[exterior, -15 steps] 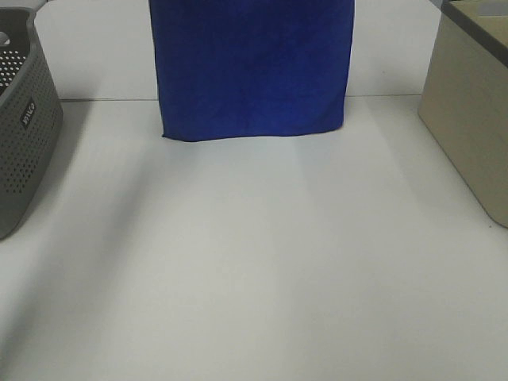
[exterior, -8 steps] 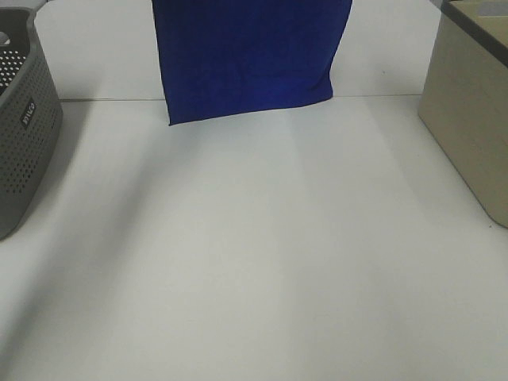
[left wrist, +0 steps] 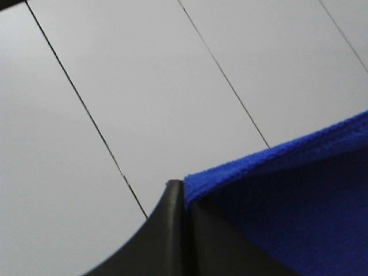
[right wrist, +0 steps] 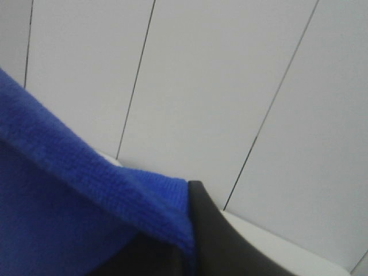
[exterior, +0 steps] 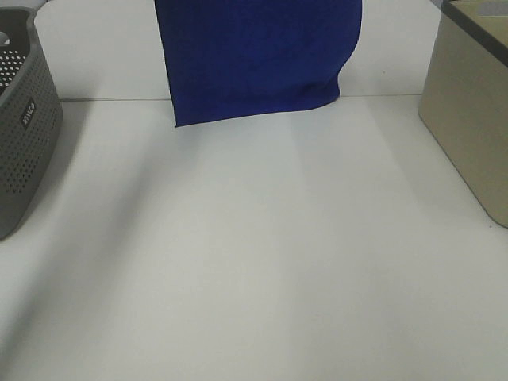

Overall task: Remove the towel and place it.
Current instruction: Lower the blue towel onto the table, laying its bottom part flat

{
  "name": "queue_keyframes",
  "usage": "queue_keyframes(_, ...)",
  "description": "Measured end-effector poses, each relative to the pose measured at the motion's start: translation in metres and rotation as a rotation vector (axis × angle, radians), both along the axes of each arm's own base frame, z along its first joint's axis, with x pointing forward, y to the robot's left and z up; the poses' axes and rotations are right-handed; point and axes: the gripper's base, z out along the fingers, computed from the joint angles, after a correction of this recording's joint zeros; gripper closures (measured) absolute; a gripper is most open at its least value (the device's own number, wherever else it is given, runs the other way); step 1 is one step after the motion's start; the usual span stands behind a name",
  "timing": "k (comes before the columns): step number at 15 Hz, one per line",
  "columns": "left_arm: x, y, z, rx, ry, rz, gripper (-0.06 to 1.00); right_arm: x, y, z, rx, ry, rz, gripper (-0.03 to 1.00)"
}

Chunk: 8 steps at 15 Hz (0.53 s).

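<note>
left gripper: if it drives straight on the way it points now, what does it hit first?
The left gripper, shut on the towel corner, points at white panels with dark seams, probably a wall. Nothing else shows in that line, and I cannot tell how far off they are.

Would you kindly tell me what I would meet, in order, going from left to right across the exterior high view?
grey perforated basket at the left edge → blue towel hanging in the middle, at the far side of the table → beige box at the right edge.
</note>
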Motion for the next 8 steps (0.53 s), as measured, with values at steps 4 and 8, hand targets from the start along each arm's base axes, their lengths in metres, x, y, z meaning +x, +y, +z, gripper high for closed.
queue_keyframes(4,-0.058,-0.003,0.037,-0.009,0.545,0.113,0.94,-0.051,-0.001,0.02,-0.024,0.31,0.094,0.95)
queue_keyframes(8,-0.117,0.002,0.044,0.033,0.998,0.048,0.94,-0.098,-0.005,0.021,-0.067,0.656,0.152,0.95)
